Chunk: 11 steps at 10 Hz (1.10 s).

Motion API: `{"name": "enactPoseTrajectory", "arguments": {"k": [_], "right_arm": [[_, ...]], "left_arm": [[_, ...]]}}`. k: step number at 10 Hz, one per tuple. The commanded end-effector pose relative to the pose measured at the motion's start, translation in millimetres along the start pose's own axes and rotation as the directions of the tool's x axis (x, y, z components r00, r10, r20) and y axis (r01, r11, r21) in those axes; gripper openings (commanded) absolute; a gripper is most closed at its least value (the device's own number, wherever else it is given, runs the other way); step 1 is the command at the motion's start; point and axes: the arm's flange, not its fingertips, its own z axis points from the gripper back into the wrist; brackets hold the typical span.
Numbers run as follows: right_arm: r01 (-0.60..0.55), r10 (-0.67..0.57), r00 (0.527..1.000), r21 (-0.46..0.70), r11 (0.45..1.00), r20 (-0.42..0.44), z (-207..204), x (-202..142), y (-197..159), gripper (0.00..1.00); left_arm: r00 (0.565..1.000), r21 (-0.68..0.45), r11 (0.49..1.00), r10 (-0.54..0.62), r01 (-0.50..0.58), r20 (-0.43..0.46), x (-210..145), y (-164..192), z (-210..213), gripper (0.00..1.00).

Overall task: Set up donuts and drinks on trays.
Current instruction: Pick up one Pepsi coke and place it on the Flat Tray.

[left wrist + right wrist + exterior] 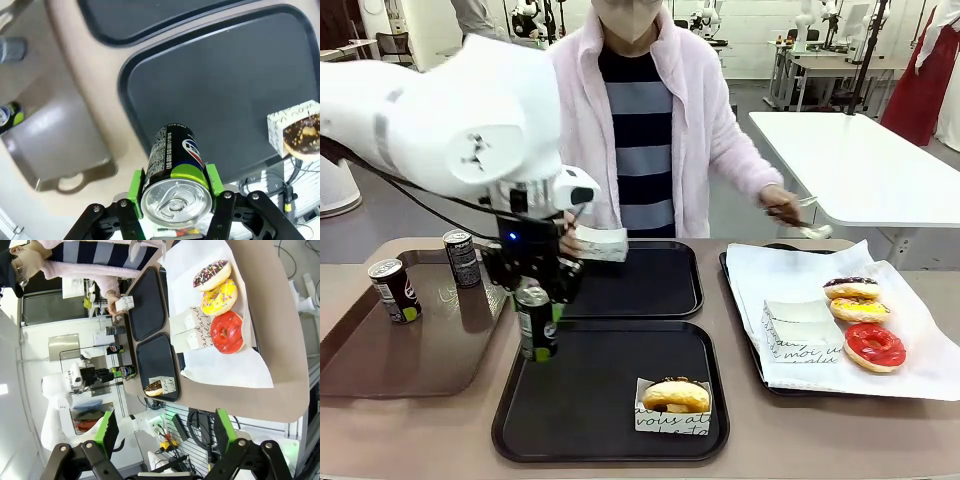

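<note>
Right now my left gripper (pixel 175 185) is clamped on a black can (pixel 172 155) with a red-white-blue logo and green band, at nine o'clock over the near tray (pixel 610 420). At five o'clock sits a donut (pixel 673 393), its holder (pixel 670 423) partly reading "vous". Meanwhile my right gripper (pixel 162 432) gapes.

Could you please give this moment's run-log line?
left gripper: shut on can, left edge of near tray | right gripper: open | near tray: one donut | person: holds paper holder
</note>
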Motion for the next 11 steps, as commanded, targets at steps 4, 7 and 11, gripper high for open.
{"name": "enactPoseTrajectory", "arguments": {"k": [4,7,11], "right_arm": [[0.000,0.000,1.000,0.018,1.000,0.005,1,1,1,1.00],[0.000,0.000,1.000,0.018,1.000,0.005,1,1,1,1.00],[0.000,0.000,1.000,0.018,1.000,0.005,1,1,1,1.00]], "left_arm": [[0.993,-0.020,0.995,-0.092,0.093,0.075,10,-4,-40,0.59],[0.990,-0.025,0.992,-0.124,0.126,0.072,13,-5,-53,0.59],[0.989,-0.030,0.990,-0.134,0.136,0.065,13,-5,-50,1.00]]}}
